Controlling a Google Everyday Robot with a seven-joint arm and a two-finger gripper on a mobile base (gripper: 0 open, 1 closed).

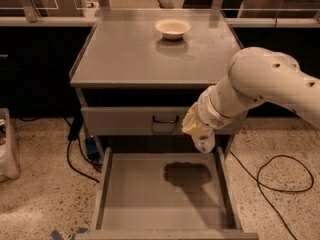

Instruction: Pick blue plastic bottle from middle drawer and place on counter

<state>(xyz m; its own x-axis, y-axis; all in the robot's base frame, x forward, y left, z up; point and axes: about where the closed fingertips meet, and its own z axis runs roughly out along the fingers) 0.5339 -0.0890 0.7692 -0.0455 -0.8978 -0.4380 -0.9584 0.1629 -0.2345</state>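
Note:
My gripper (199,132) hangs at the end of the white arm, above the right rear part of the open middle drawer (150,196). It is shut on the blue plastic bottle (205,143), a small pale bottle that sticks out below the yellowish fingers (192,125) and is clear of the drawer floor. The drawer floor is bare, with the arm's shadow on it. The counter (130,54) is the grey top of the cabinet, up and to the left of the gripper.
A white bowl (173,28) stands at the back of the counter. The shut upper drawer front with a black handle (165,119) is just left of the gripper. Cables (280,181) lie on the floor to the right and left. A white container (7,145) stands at the far left.

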